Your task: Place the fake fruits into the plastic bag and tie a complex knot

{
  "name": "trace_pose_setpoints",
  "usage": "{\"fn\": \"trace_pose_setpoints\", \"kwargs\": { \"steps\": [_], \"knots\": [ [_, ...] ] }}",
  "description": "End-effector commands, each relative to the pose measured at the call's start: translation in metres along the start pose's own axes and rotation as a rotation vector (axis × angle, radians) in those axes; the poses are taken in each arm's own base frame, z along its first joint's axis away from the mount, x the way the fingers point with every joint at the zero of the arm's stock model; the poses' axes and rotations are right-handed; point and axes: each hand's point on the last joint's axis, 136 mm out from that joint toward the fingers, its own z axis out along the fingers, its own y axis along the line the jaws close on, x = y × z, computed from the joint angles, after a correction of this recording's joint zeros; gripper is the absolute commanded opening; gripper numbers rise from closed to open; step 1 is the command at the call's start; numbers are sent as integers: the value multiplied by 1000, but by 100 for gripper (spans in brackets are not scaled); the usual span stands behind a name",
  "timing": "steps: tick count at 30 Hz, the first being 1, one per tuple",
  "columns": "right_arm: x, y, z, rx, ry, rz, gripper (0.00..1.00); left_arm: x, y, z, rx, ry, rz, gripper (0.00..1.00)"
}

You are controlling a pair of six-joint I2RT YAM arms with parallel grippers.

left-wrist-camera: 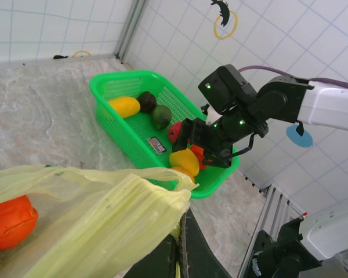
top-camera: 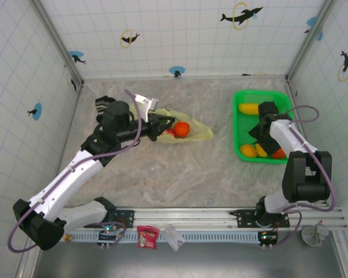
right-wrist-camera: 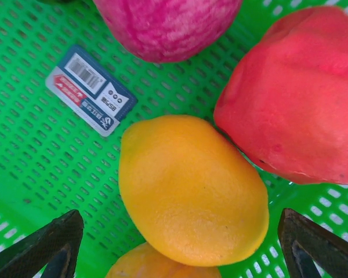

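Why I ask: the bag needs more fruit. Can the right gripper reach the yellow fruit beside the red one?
Probably yes: the right gripper hangs open, straddling the yellow fruit, with nothing covering it, though the red fruit crowds it.

Left claw (left-wrist-camera: 178, 255) clamped shut; right claw (right-wrist-camera: 180, 217) (angled downward) spread wide.

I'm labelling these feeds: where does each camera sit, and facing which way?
Top external: above and behind, looking down at the table; left arm and right arm show.
Left wrist: behind the left gripper, which shows, facing past the plastic bag to the green basket.
Right wrist: over the basket, facing down at a yellow fruit; right gripper shows.
All share the basket.
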Motion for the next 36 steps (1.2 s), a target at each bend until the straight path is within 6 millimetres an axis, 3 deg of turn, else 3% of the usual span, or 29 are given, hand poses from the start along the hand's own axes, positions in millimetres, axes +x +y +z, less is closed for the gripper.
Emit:
{"fn": "trace_pose_setpoints", "kwargs": {
  "steps": [1, 11, 14, 17, 24, 28, 32, 36],
  "knots": [
    [3, 3, 11, -1, 37, 50, 89, -2, -4, -4, 9, -7, 33, 0],
    [-4, 5, 53, 12, 68, 92, 83, -1, -1, 0, 1, 3, 14, 0],
    [-4, 12, 53, -16, 77, 85, 79, -1, 0, -1, -3, 0, 14, 0],
    [-11, 20, 41, -55, 40, 77, 74, -3, 0, -1, -7, -4, 12, 0],
    [-36, 52, -20, -272, -99, 18, 69, -8, 0, 1, -9, -7, 14, 0],
    [-37, 90, -76, -569, -205, -116, 68, -9, 1, 1, -16, -9, 16, 0],
    [-10, 132, -155, -1032, -260, -284, 65, -10, 2, 1, -25, -14, 12, 0],
    [29, 158, -228, -1343, -267, -471, 63, -11, 2, 0, -33, -23, 8, 0]
  ]
}}
